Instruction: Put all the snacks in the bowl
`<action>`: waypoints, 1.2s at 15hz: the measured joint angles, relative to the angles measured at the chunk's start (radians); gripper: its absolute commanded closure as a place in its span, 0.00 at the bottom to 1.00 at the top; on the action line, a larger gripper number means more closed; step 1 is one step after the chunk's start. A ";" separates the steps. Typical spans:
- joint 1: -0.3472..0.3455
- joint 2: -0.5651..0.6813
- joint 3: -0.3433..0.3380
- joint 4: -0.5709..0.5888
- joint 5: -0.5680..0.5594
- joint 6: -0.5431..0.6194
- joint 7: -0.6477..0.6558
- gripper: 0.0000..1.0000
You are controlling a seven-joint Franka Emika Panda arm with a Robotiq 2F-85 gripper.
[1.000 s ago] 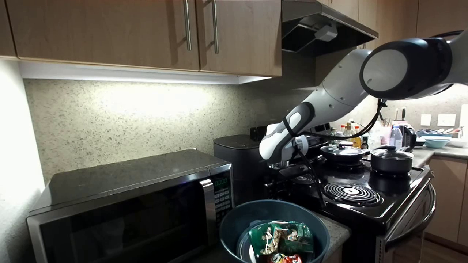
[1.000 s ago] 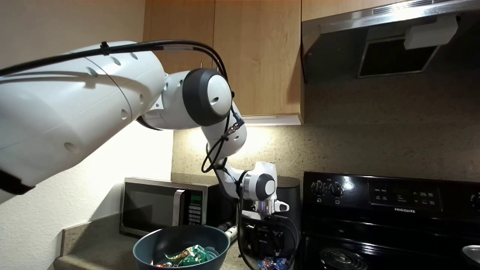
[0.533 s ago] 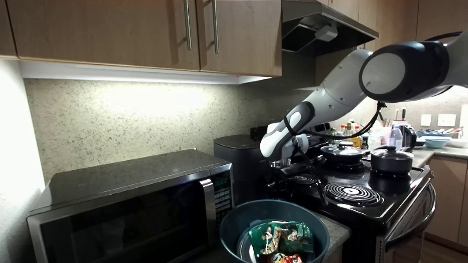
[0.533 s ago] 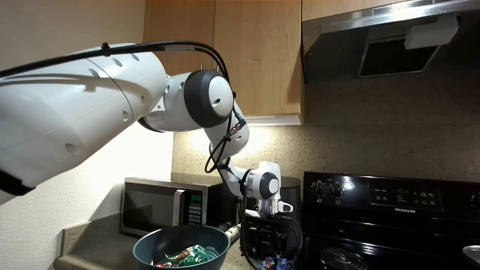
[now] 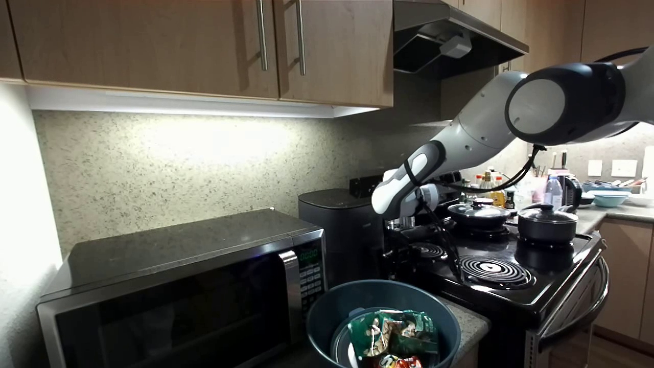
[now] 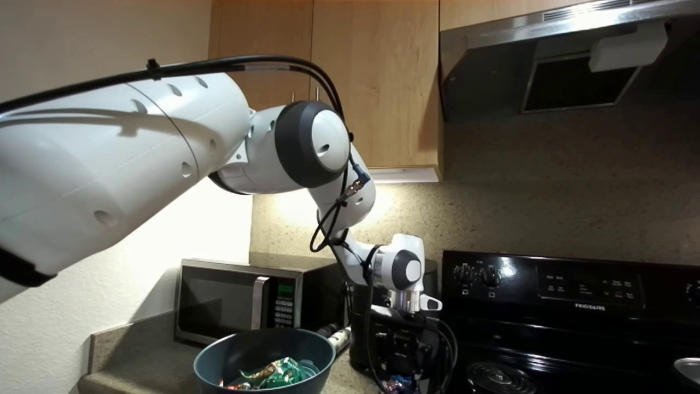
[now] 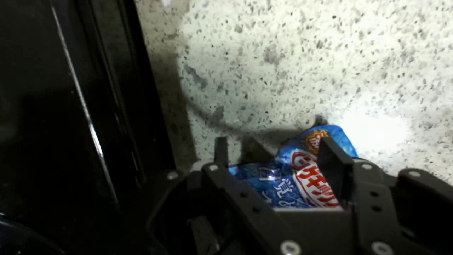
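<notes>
A blue snack packet with red and white lettering (image 7: 263,177) lies on the speckled counter in the wrist view. Its lower part shows in an exterior view (image 6: 398,384). My gripper (image 7: 272,152) is open above the packet, with one finger on each side of its middle; I cannot tell whether they touch it. The bowl (image 5: 332,314) stands on the counter near the microwave and also shows in an exterior view (image 6: 262,342). A green packet (image 5: 370,335) and an orange-red packet (image 5: 401,362) lie inside it.
The microwave (image 5: 179,306) stands behind the bowl. A tall dark appliance (image 5: 340,235) is close behind the gripper. The black stove (image 7: 88,124) edges the counter beside the packet. A bottle (image 6: 340,339) lies between bowl and gripper. Cabinets (image 5: 332,46) hang above.
My arm has moved away from the bowl toward the stove, to the right in both exterior views. The gripper now covers more of the blue packet. The bowl and its packets have not moved.
</notes>
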 measured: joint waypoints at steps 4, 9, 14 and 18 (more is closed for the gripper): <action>-0.017 0.014 0.019 0.032 0.022 -0.026 -0.015 0.00; -0.031 0.049 0.018 0.079 0.041 -0.079 -0.015 0.03; -0.033 0.085 0.016 0.139 0.043 -0.146 -0.013 0.16; -0.033 0.111 0.008 0.170 0.043 -0.172 -0.012 0.50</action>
